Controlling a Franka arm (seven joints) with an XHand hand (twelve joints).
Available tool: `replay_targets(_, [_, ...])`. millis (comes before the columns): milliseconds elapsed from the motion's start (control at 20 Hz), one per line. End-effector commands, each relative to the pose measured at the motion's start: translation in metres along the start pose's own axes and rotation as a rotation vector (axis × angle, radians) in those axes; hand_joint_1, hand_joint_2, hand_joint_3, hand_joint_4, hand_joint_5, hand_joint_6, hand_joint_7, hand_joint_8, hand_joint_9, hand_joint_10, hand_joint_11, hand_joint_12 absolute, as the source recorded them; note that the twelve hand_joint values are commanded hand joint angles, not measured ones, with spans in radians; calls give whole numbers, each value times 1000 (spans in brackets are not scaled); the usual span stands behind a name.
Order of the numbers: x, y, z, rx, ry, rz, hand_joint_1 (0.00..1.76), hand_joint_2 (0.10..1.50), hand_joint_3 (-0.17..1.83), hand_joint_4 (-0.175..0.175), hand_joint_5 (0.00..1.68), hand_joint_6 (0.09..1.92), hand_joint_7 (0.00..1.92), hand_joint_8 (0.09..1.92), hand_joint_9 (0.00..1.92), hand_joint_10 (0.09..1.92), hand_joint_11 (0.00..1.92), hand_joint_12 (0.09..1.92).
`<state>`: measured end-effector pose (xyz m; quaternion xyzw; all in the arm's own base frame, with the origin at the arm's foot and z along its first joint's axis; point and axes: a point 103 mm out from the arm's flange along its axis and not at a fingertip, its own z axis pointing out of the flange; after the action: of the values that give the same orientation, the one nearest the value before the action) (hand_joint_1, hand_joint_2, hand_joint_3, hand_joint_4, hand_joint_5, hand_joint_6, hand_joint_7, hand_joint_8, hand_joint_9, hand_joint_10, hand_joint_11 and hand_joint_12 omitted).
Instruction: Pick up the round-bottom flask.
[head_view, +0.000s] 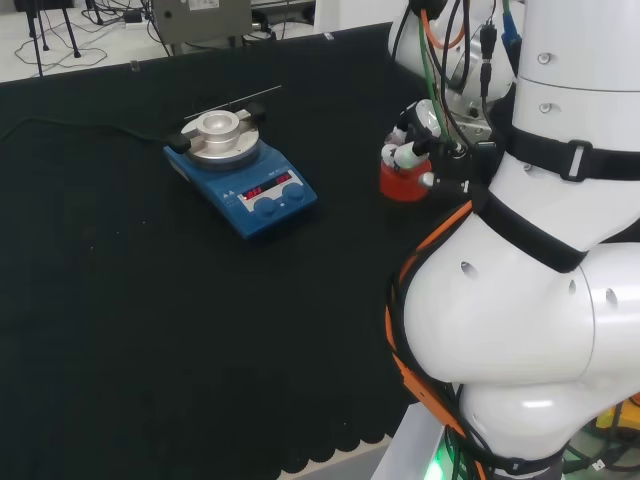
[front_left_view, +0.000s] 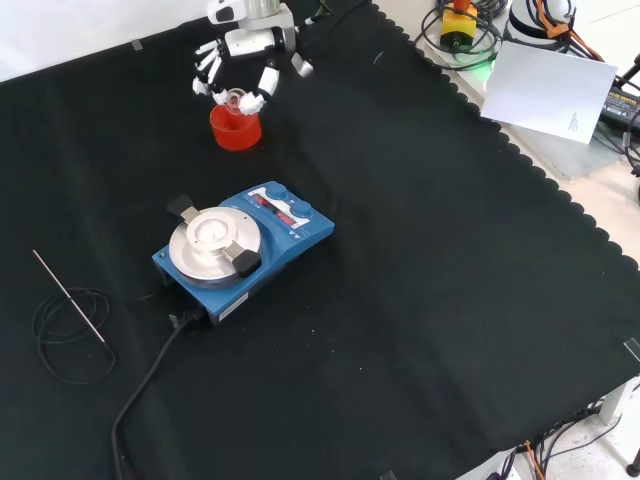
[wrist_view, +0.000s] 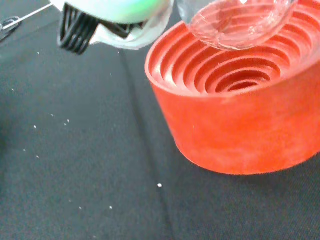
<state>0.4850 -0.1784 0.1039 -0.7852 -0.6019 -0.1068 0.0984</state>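
Red ribbed stand (wrist_view: 235, 95) sits closest to the wrist camera, and the round glass belly of the flask (wrist_view: 235, 22) shows just over its rings. It looks lifted a little out of the hollow, but I cannot be sure it is clear of the stand.

From the front, the hand (front_left_view: 243, 50) is right over the stand (front_left_view: 235, 128), near the far edge of the black surface (front_left_view: 420, 300). Its fingers (front_left_view: 265, 85) curl in around the top of the flask (front_left_view: 234, 99), so they seem to be gripping it by the neck.

I think the flask is light, because it looks empty. It is thin glass, so it is hard, smooth and slippery, and it would break if it fell. The neck is the best place to hold it. The round belly is too smooth and would slide out. It should go straight up so the belly does not bump the stand.

A blue stirrer box (front_left_view: 243, 250) with a round metal plate sits well apart from the stand.
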Motion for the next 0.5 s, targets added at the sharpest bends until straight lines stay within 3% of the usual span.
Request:
replay_targets(50, [6,-5,-9,-9,34,9,1104,642,861,90,1099,1074,543,545,701,539,206,1317])
replay_targets(500, [44,-1,-29,-48,155,6,1103,641,866,92,1096,1081,545,546,706,539,212,1317])
